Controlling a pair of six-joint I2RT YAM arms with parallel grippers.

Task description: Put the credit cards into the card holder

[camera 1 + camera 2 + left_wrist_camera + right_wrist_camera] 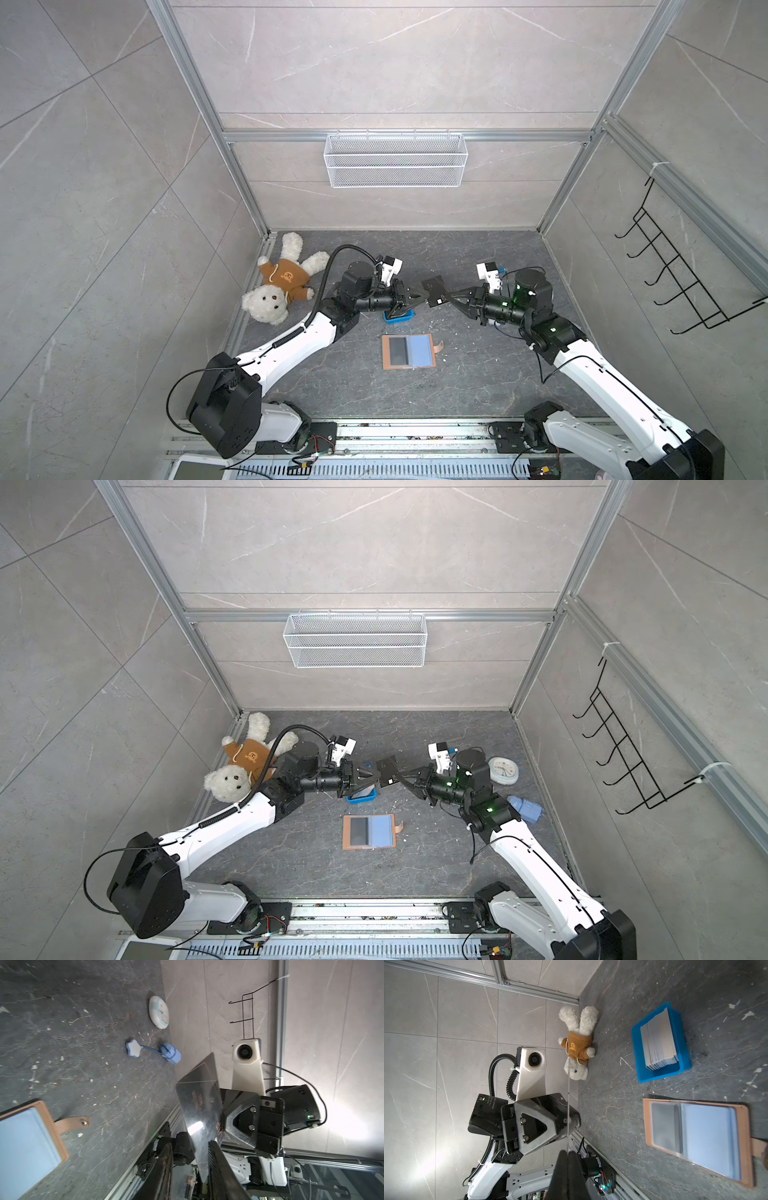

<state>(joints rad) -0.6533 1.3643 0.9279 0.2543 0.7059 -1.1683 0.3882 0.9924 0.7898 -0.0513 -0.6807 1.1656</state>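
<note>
In both top views my two grippers meet in mid-air above the table's middle. My right gripper (451,297) (568,1153) is shut on a black credit card (439,297) (199,1109) with pale VIP lettering. A second black card (205,1068) shows fanned out behind it. My left gripper (424,297) (191,1145) stands open, and the card's other end lies against one of its fingers (218,1159). More credit cards (658,1041) are stacked in a blue tray (635,1047). The tan card holder (409,351) (695,1138) lies open on the table, with a grey card (397,351) in its left sleeve.
A teddy bear (278,291) lies at the back left. A white clock (503,770) and a blue toy (525,808) sit near the right arm. A wire basket (395,160) hangs on the back wall and a black hook rack (681,286) on the right wall.
</note>
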